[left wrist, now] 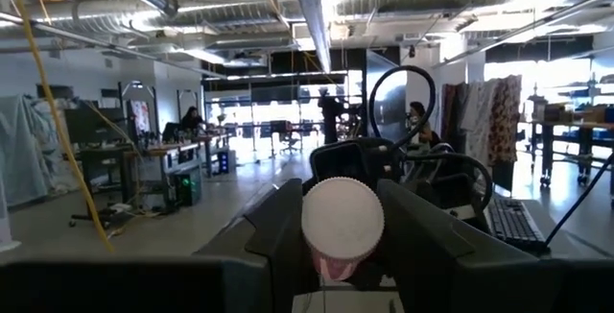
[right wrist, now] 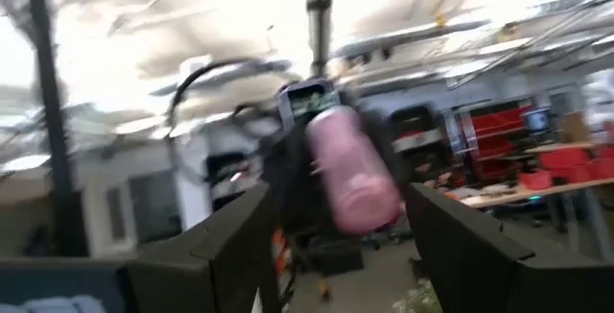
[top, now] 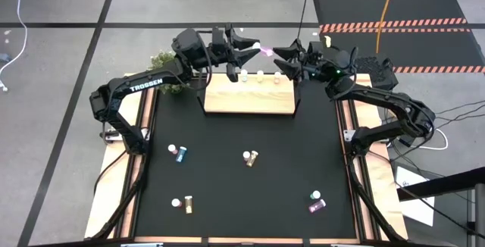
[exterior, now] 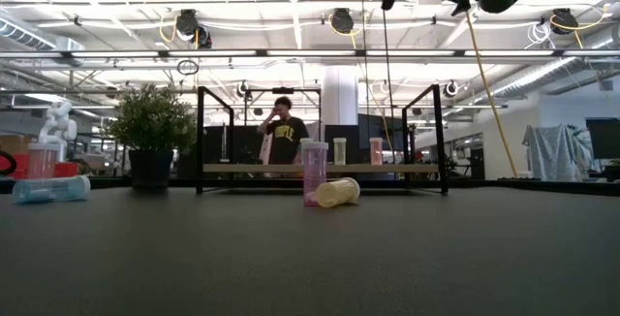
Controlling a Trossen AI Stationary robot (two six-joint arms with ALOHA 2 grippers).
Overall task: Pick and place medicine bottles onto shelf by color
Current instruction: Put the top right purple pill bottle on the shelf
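Both arms meet high above the far edge of the desk [top: 242, 179], over the shelf [top: 248, 95] at 12 o'clock. The left gripper [top: 254, 47] reaches in from 11 o'clock, its jaws closed on a pink bottle [top: 266, 49]; the left wrist view shows the white cap [left wrist: 342, 219] end-on, clamped between the fingers. The right gripper [top: 279, 56] faces it from 1 o'clock, just beside the bottle, its jaws spread wide on either side of the pink body [right wrist: 351, 167] without gripping it. On the shelf's back edge stand three bottles [top: 260, 75] in a row. On the black mat lie the rest: a pink and teal pair [top: 178, 152] at 9 o'clock, an amber and pink pair near the centre, another amber one [top: 184, 202] beside a red-capped one at 7 o'clock, and a purple one [top: 316, 201] beside a teal-capped one at 5 o'clock. A potted plant [top: 168, 71] sits by the shelf's left end. In the low view a person [exterior: 284, 134] stands in the room behind.
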